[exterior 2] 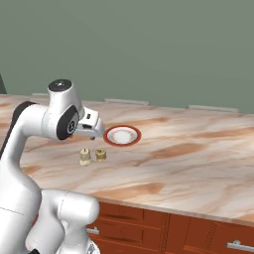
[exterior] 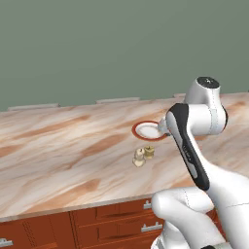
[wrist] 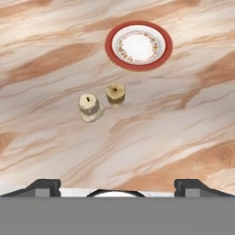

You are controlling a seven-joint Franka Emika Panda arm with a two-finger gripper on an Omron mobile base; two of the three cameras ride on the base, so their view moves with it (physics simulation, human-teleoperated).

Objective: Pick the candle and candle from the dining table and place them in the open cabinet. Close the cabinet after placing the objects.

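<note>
Two small candles stand side by side on the marble dining table (exterior: 58, 146), just in front of a plate. The pale cream knobby candle (exterior: 139, 157) (exterior 2: 85, 157) (wrist: 90, 107) is the taller. The squat tan-yellow candle (exterior: 149, 151) (exterior 2: 100, 155) (wrist: 115, 93) stands close beside it, not touching. My gripper (wrist: 118, 188) hovers above the table and looks down on both. Its fingers are spread wide with nothing between them. In the right base view the hand (exterior 2: 92, 126) shows above the candles, just left of the plate. The cabinet is out of view.
A red-rimmed white plate (exterior: 147, 130) (exterior 2: 122, 135) (wrist: 138, 45) lies just beyond the candles. Reddish-brown drawers (exterior: 121, 214) (exterior 2: 198, 233) with silver handles run under the table's front edge. A grey-green wall stands behind the table.
</note>
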